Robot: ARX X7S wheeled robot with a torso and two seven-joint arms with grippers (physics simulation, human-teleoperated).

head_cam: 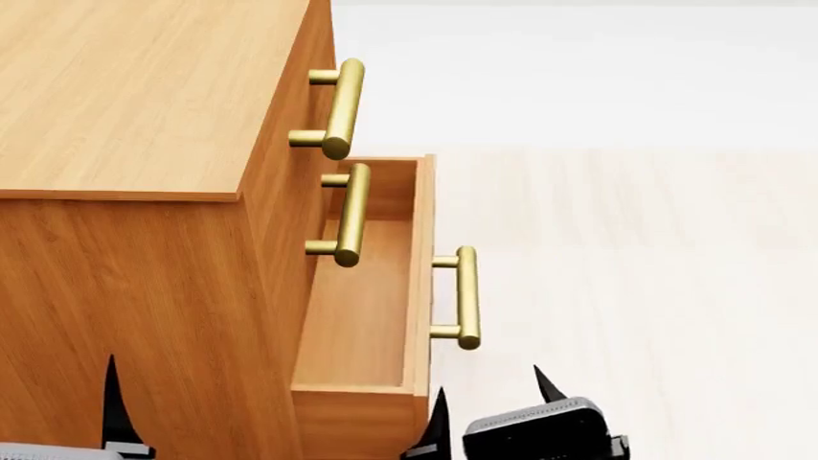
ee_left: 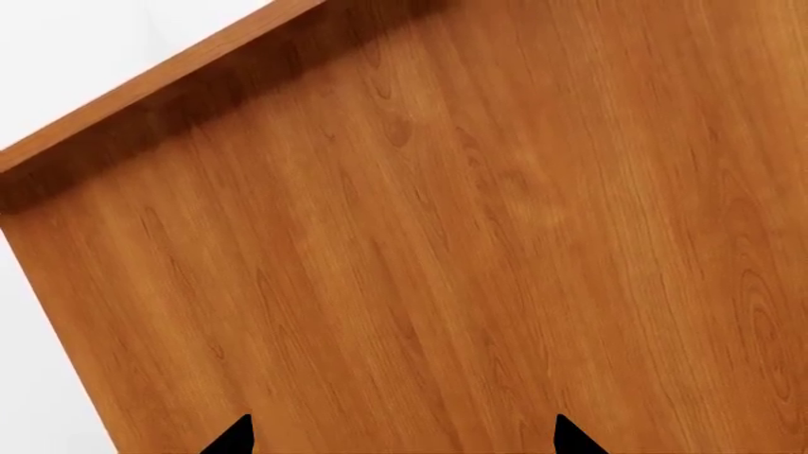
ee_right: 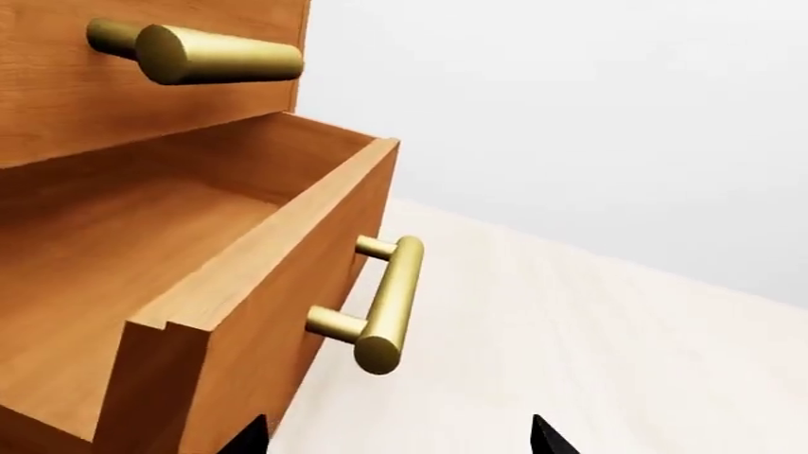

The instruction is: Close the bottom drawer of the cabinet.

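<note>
The orange-brown cabinet (head_cam: 141, 105) fills the left of the head view. Its bottom drawer (head_cam: 364, 316) is pulled out, empty inside, with a brass bar handle (head_cam: 466, 297) on its front. It also shows in the right wrist view (ee_right: 240, 284) with its handle (ee_right: 385, 303). My right gripper (head_cam: 492, 407) is open and empty, low near the drawer's front corner and just short of the handle; its fingertips (ee_right: 546, 437) show at the frame edge. My left gripper (ee_left: 401, 437) is open, facing the cabinet's plain side panel (ee_left: 442, 236) from close by.
Two upper drawers are shut, each with a brass handle: the top one (head_cam: 339, 107) and the middle one (head_cam: 348, 216). Pale wooden floor (head_cam: 639, 287) lies in front of the cabinet, with a white wall behind.
</note>
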